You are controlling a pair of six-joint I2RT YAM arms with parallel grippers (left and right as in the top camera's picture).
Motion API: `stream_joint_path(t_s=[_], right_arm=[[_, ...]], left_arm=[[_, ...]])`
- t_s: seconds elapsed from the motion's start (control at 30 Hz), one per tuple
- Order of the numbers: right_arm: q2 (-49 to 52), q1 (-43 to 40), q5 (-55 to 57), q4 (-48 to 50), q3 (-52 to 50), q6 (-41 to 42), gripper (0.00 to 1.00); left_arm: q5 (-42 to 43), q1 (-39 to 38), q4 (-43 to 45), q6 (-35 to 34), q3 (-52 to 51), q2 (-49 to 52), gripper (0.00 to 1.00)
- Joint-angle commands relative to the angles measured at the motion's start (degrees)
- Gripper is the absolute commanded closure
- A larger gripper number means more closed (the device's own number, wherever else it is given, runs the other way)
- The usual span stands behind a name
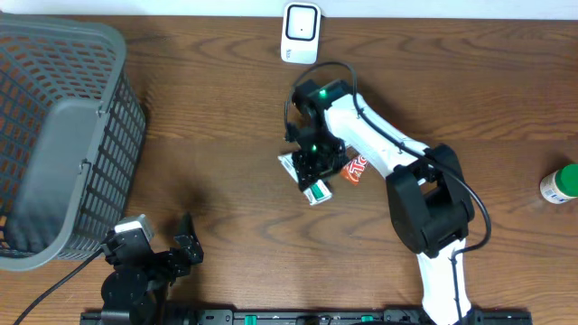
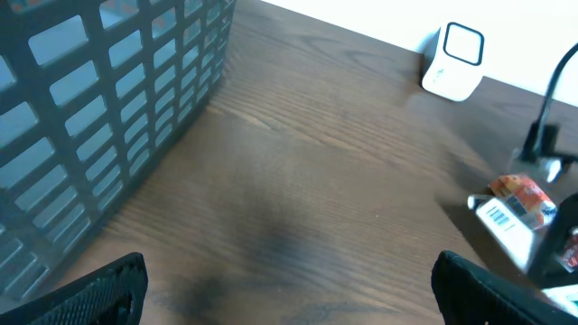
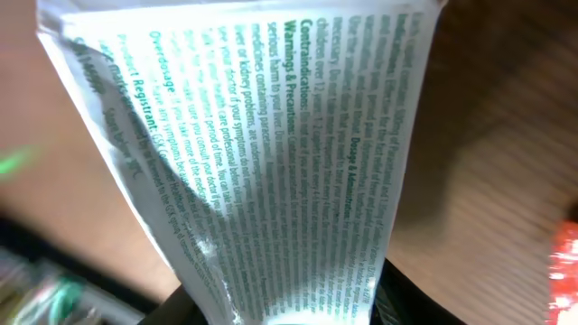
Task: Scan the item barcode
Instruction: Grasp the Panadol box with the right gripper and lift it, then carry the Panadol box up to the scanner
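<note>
My right gripper is shut on the item, a white box printed with green text, near the middle of the table. The box fills the right wrist view, and the dark fingers clamp its lower end on both sides. From the left wrist view the box's barcode face shows at the right. The white scanner stands at the table's far edge, well beyond the box, and appears again in the left wrist view. My left gripper rests open and empty at the near left.
A grey mesh basket takes up the left side. A red packet lies just right of the held box. A green-capped bottle stands at the right edge.
</note>
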Motion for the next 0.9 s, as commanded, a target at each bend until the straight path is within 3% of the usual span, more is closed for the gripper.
stream_joint_path(t_s=[0.0,0.53,0.87], right_arm=[[-5.42,-0.72,-11.56,-1.88,2.67,-6.86,0.58],[-14.80,-0.76,-28.76,-7.93,2.67,-14.03,0.53],[-14.80,-0.76,-29.83,-8.24,2.67,-14.62,0.56]], left_arm=[[0.52,-0.20,0.02,0.76,-0.07,-0.04,0.02],[0.52,-0.20,0.00,0.76,-0.07,-0.04,0.02],[0.52,-0.20,0.02,0.76,-0.07,-0.04,0.02]])
